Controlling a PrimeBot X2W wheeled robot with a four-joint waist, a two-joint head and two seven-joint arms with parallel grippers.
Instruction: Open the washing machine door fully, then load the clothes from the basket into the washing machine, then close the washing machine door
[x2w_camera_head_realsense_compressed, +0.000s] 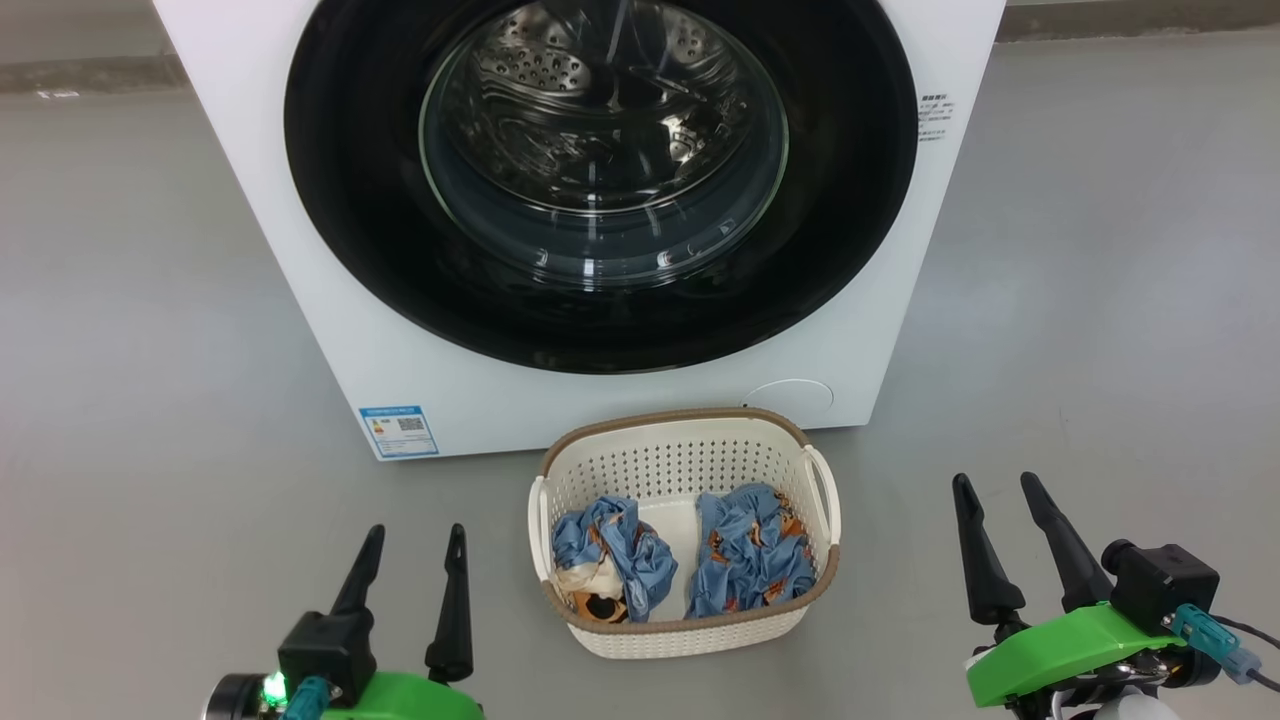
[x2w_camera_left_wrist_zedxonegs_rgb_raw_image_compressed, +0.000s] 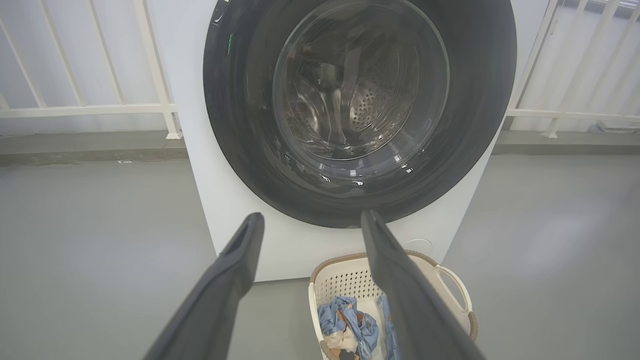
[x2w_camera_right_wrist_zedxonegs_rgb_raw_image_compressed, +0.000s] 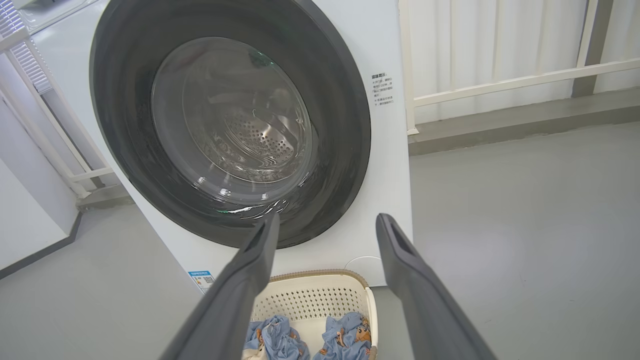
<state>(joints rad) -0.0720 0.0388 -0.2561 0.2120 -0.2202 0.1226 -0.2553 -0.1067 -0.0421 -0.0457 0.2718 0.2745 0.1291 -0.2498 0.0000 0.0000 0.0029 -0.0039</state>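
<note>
The white washing machine (x2w_camera_head_realsense_compressed: 330, 330) stands ahead with its round black-framed door (x2w_camera_head_realsense_compressed: 350, 200) flat against the front, the steel drum visible through the glass. On the floor just in front sits the cream basket (x2w_camera_head_realsense_compressed: 690, 455) holding two bundles of light blue clothes (x2w_camera_head_realsense_compressed: 610, 555). My left gripper (x2w_camera_head_realsense_compressed: 412, 555) is open at the lower left, left of the basket, with nothing between its fingers. At the lower right my right gripper (x2w_camera_head_realsense_compressed: 995, 505) is also open and empty. The door (x2w_camera_left_wrist_zedxonegs_rgb_raw_image_compressed: 480, 125) and basket (x2w_camera_left_wrist_zedxonegs_rgb_raw_image_compressed: 450, 280) lie beyond my left fingers (x2w_camera_left_wrist_zedxonegs_rgb_raw_image_compressed: 240, 265); door (x2w_camera_right_wrist_zedxonegs_rgb_raw_image_compressed: 340, 125) and basket (x2w_camera_right_wrist_zedxonegs_rgb_raw_image_compressed: 310, 300) beyond my right fingers (x2w_camera_right_wrist_zedxonegs_rgb_raw_image_compressed: 400, 260).
Grey floor (x2w_camera_head_realsense_compressed: 1100, 300) spreads on both sides of the machine. A white railing (x2w_camera_left_wrist_zedxonegs_rgb_raw_image_compressed: 90, 107) with a low kerb runs behind the machine, also seen as railing (x2w_camera_right_wrist_zedxonegs_rgb_raw_image_compressed: 500, 82) on the right. A blue label (x2w_camera_head_realsense_compressed: 398, 430) is stuck at the machine's lower left corner.
</note>
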